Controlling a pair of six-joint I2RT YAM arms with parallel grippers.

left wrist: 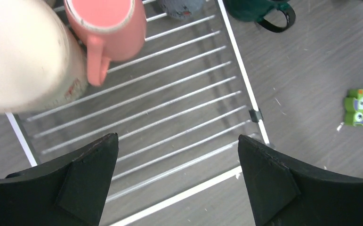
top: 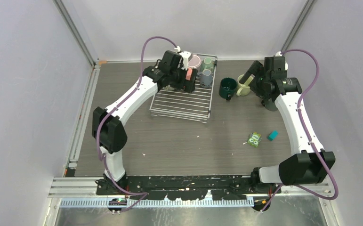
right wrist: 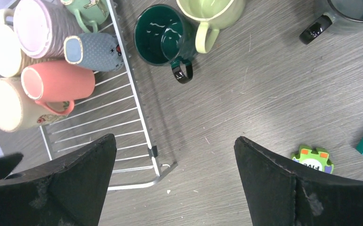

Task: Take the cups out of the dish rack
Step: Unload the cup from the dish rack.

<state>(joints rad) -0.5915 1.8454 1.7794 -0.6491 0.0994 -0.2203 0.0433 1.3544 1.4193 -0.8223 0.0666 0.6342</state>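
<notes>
The silver wire dish rack [top: 184,101] lies at the table's middle back. Several cups lie on their sides at its far end: a salmon cup [right wrist: 57,81], two cream cups [right wrist: 10,106], a mauve one [right wrist: 40,23], a grey one [right wrist: 92,51] and a green one [right wrist: 90,12]. On the table right of the rack stand a dark teal cup [top: 227,88], a pale green cup [top: 243,84] and a dark grey cup [right wrist: 349,12]. My left gripper [left wrist: 177,141] hovers open over bare rack bars [left wrist: 179,103], just in front of the salmon cup [left wrist: 111,28]. My right gripper [right wrist: 174,141] is open and empty, high above the table beside the rack's right edge.
A green toy block [top: 254,139] and a teal block [top: 272,135] lie on the table at the front right. Grey walls close in the table on the left, back and right.
</notes>
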